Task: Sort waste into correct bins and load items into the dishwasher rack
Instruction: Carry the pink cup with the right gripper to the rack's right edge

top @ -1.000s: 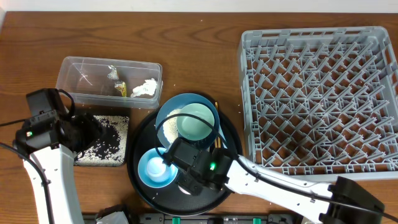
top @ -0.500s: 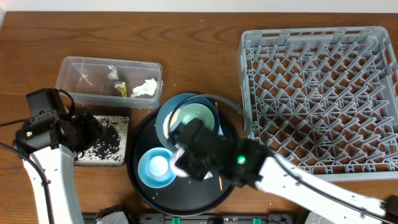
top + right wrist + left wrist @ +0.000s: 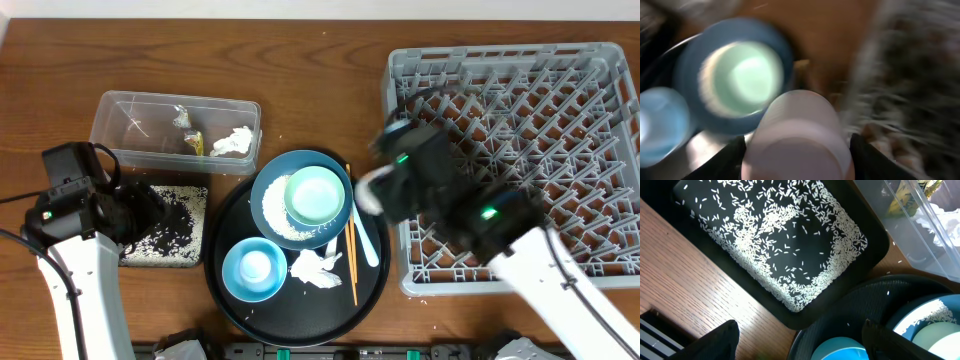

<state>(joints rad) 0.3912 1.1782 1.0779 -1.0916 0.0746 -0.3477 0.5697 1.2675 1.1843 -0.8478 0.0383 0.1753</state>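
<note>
Holding a pink cup (image 3: 795, 125) pinched in the right gripper (image 3: 797, 155), hovering at the left edge of the dishwasher rack (image 3: 520, 55), rack lying just rightward; left gripper (image 3: 797, 342) spread empty, well apart.

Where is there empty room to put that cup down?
The rack is bare pegs all over beyond the arm: the roomiest spot. Bare wood also runs between the tub and the rack, above the round tray. That tray is crowded: dish, green bowl, blue bowl, napkin, chopsticks, spoon.
</note>
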